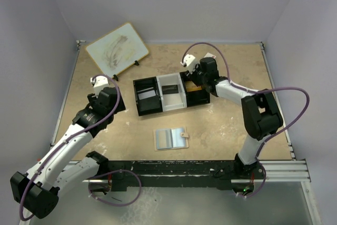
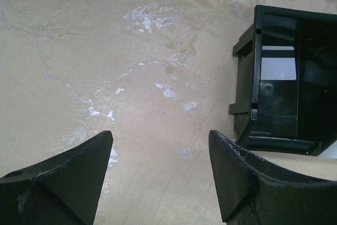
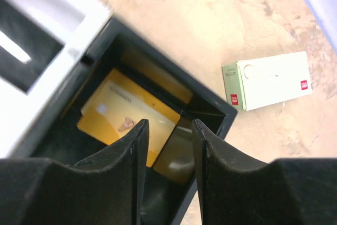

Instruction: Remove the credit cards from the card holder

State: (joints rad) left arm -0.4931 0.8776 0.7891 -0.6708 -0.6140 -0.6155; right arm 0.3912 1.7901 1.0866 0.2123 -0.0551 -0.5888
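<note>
The card holder [image 1: 171, 138] lies open on the table in front of the tray, pale blue inside, with its tan snap tab at the right. My right gripper [image 3: 170, 125] hovers open over the tray's right black compartment. A yellow credit card [image 3: 116, 109] lies flat in that compartment, with nothing between the fingers. A pale card [image 2: 278, 67] lies in the left black compartment and a dark card [image 1: 169, 89] in the white middle one. My left gripper [image 2: 160, 135] stands wide open over bare table, left of the tray [image 1: 138, 98].
A white box with a red mark [image 3: 271, 80] lies on the table beyond the tray's right end. A white board on a small stand [image 1: 117, 48] is at the back left. Walls close in the table on three sides.
</note>
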